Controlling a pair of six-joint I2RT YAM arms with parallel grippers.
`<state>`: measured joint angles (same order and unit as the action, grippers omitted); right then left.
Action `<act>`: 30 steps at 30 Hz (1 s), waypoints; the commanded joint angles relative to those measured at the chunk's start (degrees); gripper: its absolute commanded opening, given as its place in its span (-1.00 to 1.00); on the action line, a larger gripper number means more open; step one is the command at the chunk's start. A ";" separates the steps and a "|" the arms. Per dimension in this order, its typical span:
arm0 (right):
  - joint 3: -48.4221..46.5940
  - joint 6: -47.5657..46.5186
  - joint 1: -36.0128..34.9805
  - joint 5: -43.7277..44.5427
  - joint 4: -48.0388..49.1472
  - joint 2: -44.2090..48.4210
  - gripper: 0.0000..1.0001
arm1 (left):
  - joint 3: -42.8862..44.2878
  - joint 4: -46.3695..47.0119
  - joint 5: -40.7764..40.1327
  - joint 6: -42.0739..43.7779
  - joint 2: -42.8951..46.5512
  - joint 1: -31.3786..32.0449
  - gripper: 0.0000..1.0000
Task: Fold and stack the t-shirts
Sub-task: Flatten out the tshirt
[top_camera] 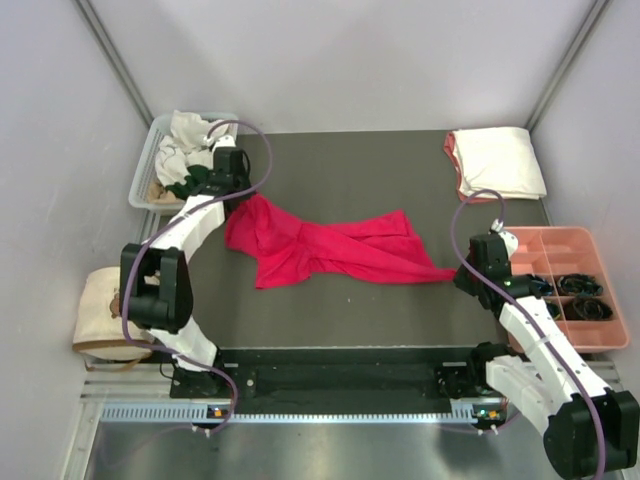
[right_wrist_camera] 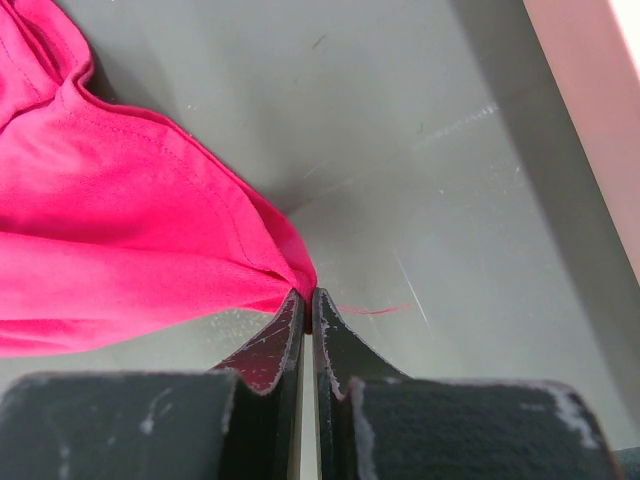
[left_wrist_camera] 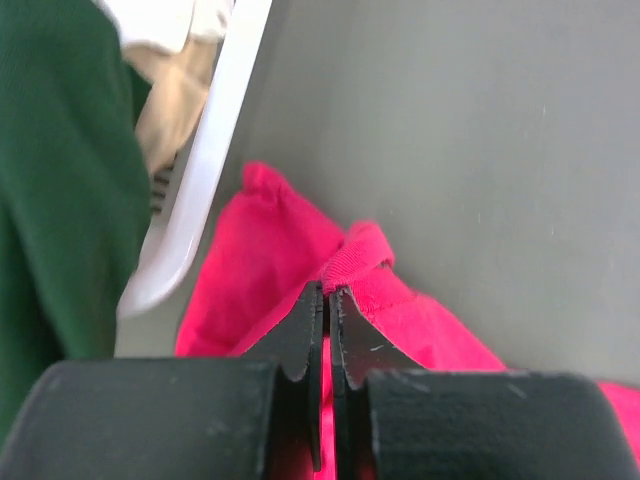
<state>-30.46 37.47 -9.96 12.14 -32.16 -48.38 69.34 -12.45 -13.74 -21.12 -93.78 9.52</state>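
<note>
Both claws are pressed together on the crimson-red t-shirt point(top_camera: 330, 250), which lies crumpled and partly twisted on the bench point(top_camera: 360, 165) between them. The left claw point(left_wrist_camera: 327, 290) pinches a thick rolled edge, with red cloth showing between its jaws; which part of the garment this is cannot be told. The right claw point(right_wrist_camera: 305, 293) holds only a thin point of fabric at the very tips of its jaws, with a loose thread trailing just beyond them. This shallow hold is judged the chief hazard: any pull away from the left claw could draw the point out, dropping that end. A second concern is the twist in the cloth between the two claws. If it is stretched as held, the shirt may lie with folded-under layers rather than flat, spoiling the fold. A third lies just beside the left claw: the white basket point(left_wrist_camera: 215, 150) stands close on its outer side, with a dark green t-shirt point(left_wrist_camera: 50, 150) hanging over the rim. A lift or sideways sweep there could strike the rim or drag the green cloth out. On the outer side of the right claw point(top_camera: 462, 272) the pink tray point(top_camera: 560, 240) stands near, leaving little room to travel outward. The folded cream-white t-shirt point(top_camera: 500, 160) rests well beyond the right claw, apart from the work.
</note>
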 commanded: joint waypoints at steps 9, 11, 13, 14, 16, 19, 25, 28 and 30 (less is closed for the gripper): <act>-0.92 -1.09 0.03 -0.10 2.28 0.74 -1.00 | 14.07 9.98 -7.61 3.11 -9.50 -0.29 -0.06; -0.66 -1.17 0.11 -0.54 2.63 0.57 -1.00 | 14.07 10.08 -9.28 3.02 -8.88 -0.29 0.64; -0.22 -1.26 0.02 -0.89 3.24 0.31 -1.00 | 13.72 9.38 -9.73 2.41 -7.66 -0.20 0.98; -0.13 -1.35 0.11 -1.07 3.51 0.22 -1.00 | 13.37 8.50 -9.82 1.79 -6.87 -0.29 0.98; 0.13 -1.35 0.11 -1.33 3.95 -0.22 -1.00 | 11.00 7.44 -7.98 -0.57 -3.19 -0.20 0.98; 0.49 -1.26 0.02 -1.94 5.00 -0.66 -1.00 | 3.89 6.21 -2.62 -4.17 4.61 1.46 0.98; 0.75 -1.26 0.02 -3.70 6.58 -2.42 -1.00 | -16.93 3.92 -5.16 -10.14 21.75 12.88 0.94; 0.84 -1.61 0.02 -4.32 7.29 -3.21 -1.00 | -26.95 4.62 -5.69 -14.80 27.75 17.81 0.79; 0.84 -2.05 0.02 -4.49 7.64 -3.82 -1.00 | -32.15 5.06 -6.65 -16.75 29.00 20.27 0.75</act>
<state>-29.65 36.80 -9.96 8.73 -28.23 -51.42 45.25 -7.38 -18.39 -30.83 -67.57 27.29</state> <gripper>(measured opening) 0.012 0.899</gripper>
